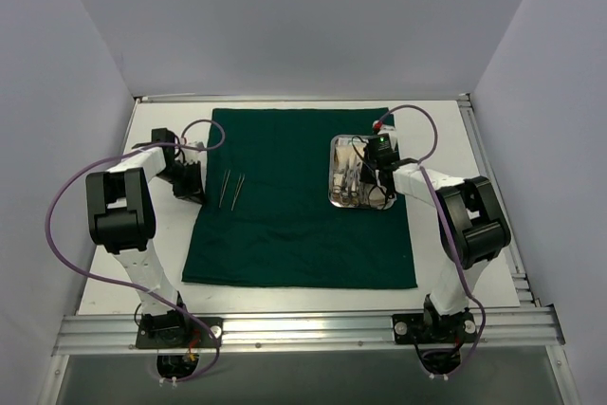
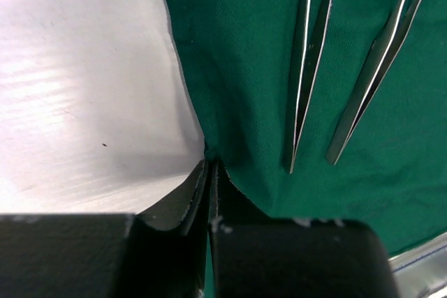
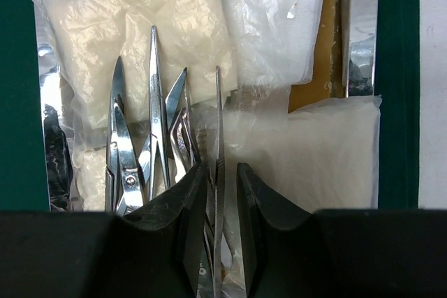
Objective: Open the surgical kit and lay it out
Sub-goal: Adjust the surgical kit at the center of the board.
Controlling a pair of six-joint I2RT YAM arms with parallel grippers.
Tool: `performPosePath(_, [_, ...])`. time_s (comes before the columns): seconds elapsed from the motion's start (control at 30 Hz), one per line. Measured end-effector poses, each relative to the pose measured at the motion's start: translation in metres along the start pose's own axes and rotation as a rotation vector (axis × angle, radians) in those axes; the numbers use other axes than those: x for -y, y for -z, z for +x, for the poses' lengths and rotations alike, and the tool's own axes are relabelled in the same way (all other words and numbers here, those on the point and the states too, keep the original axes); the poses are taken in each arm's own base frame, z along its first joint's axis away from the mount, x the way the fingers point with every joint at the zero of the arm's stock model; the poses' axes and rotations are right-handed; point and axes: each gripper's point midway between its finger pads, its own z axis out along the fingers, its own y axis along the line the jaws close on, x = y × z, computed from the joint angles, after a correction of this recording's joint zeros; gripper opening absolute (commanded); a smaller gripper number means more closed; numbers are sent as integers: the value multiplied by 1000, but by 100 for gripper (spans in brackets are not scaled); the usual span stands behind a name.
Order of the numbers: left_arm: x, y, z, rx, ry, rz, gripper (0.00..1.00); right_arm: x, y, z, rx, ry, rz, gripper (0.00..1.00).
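The dark green cloth lies spread flat on the table. Two slim silver forceps lie on its left part, and they also show in the left wrist view. My left gripper sits at the cloth's left edge, shut on that edge. The steel tray stands on the cloth's right part and holds scissors, gauze pads and clear packets. My right gripper hangs low over the tray. It is narrowly open and straddles one slim forceps.
The white table shows around the cloth. An aluminium rail runs along the near edge with both arm bases on it. Grey walls enclose the left, right and back. Purple cables loop beside each arm.
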Motion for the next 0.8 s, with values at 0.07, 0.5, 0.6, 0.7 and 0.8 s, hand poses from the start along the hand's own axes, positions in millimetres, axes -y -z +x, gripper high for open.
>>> performPosePath(0.07, [1, 0, 3, -12, 2, 6, 8, 1, 0, -1, 1, -4, -1, 19])
performPosePath(0.5, [-5, 7, 18, -47, 24, 6, 9, 3, -5, -1, -3, 2, -3, 0])
performPosePath(0.6, [-6, 8, 19, -51, 26, 6, 12, 2, -5, -4, 2, 7, -5, 0])
performPosePath(0.7, [-7, 9, 20, -52, 28, 6, 12, 1, -4, -6, 2, 12, -4, 0])
performPosePath(0.8, [-7, 11, 20, -50, 29, 5, 14, 2, -3, -9, 5, 15, 6, 0])
